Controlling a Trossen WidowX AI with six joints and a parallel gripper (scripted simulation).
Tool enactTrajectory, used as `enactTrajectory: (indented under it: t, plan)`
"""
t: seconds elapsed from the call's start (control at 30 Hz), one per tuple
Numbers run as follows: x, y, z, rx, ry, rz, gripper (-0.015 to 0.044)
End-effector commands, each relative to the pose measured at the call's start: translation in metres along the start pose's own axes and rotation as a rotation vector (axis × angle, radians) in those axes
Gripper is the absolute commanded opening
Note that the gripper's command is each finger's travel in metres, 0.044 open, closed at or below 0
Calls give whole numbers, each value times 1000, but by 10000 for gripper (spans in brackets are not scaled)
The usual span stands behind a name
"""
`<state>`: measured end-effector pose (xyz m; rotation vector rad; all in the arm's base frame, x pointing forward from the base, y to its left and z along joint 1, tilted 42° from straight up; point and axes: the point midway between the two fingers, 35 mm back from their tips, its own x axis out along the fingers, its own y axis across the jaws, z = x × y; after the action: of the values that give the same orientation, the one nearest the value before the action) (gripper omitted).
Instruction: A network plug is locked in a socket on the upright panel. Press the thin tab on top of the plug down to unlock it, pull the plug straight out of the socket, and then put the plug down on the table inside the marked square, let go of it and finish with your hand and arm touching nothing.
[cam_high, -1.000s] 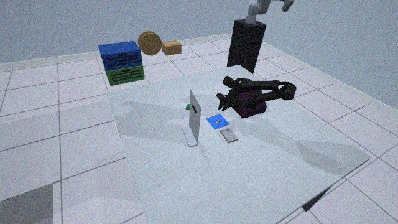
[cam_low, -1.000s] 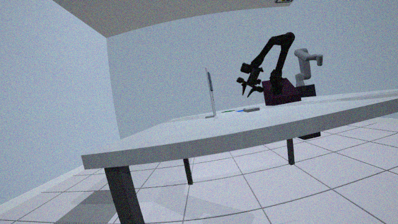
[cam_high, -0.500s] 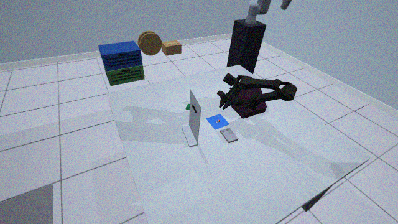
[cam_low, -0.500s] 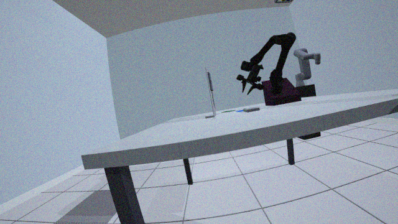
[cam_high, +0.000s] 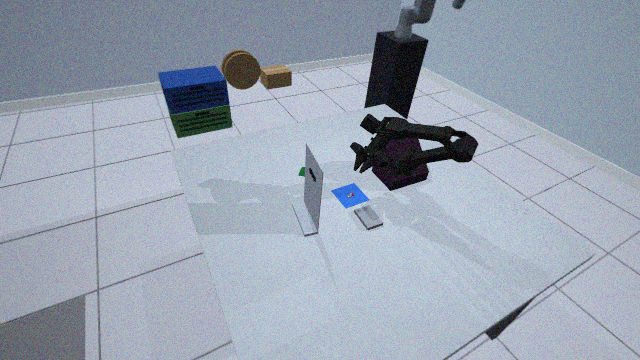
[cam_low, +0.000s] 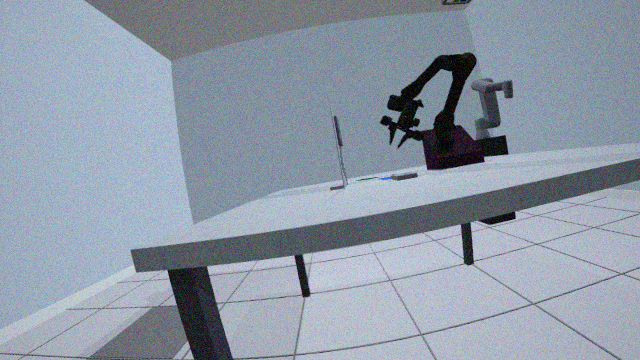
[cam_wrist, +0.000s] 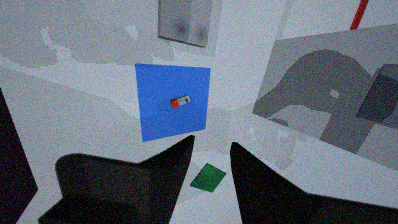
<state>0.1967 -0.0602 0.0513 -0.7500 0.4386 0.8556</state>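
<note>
The small plug (cam_high: 350, 195) (cam_wrist: 180, 99), pale with a red end, lies on the blue marked square (cam_high: 341, 193) (cam_low: 385, 178) (cam_wrist: 150, 80), inside its edges. My gripper (cam_high: 359, 170) (cam_low: 395, 146) (cam_wrist: 212, 143) is partly open, with nothing between its fingers. It hangs above the table, on the arm-base side of the panel, touching nothing that I can see. The upright panel (cam_high: 313, 200) (cam_wrist: 295, 60) stands apart from the plug and the gripper. Its dark socket (cam_high: 312, 174) (cam_low: 338, 131) (cam_wrist: 382, 95) has no plug visible in it. The plug's tab is too small to make out.
A flat grey box (cam_high: 368, 218) (cam_low: 404, 176) (cam_wrist: 184, 22) lies beside the blue square. A green patch (cam_high: 302, 172) (cam_wrist: 208, 177) lies on the table, partly behind the panel in the top view. The arm's dark purple base (cam_high: 400, 172) (cam_low: 452, 147) stands beyond the square.
</note>
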Motion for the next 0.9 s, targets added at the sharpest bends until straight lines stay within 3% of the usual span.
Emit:
enactTrajectory:
  t: [0.0,0.87]
  plan:
    - [-8,-8,-2,-6,7,-3,156]
    - [-70,-50,-1,-10,8,-10,156]
